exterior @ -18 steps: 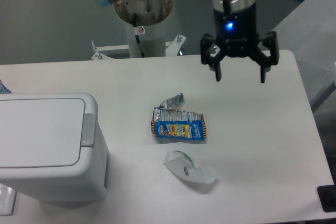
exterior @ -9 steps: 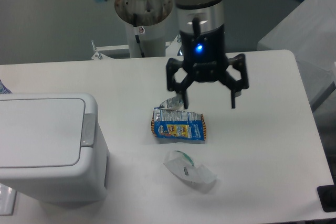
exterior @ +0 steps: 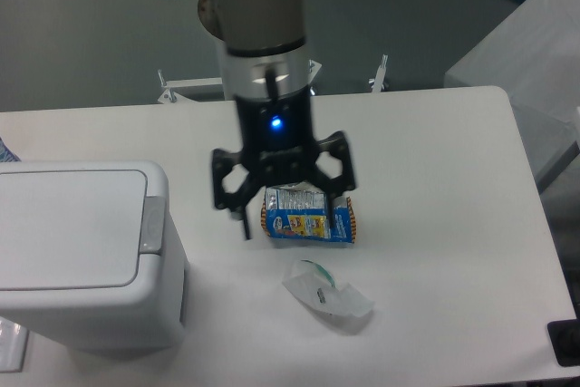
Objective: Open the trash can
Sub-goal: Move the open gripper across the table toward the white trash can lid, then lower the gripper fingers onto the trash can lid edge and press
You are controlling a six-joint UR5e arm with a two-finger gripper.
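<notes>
Sitting at the left edge of the white worktop [exterior: 435, 160], the trash can [exterior: 86, 256] has its flat lid down and its grey push tab [exterior: 152, 223] facing right. Just right of it hangs the claw [exterior: 283, 201], fingers spread wide and holding nothing, a blue light glowing on its body. Partly behind the claw's right finger lies a blue snack wrapper [exterior: 308, 221], and below that, near the front edge, a clear crumpled wrapper [exterior: 326, 295].
</notes>
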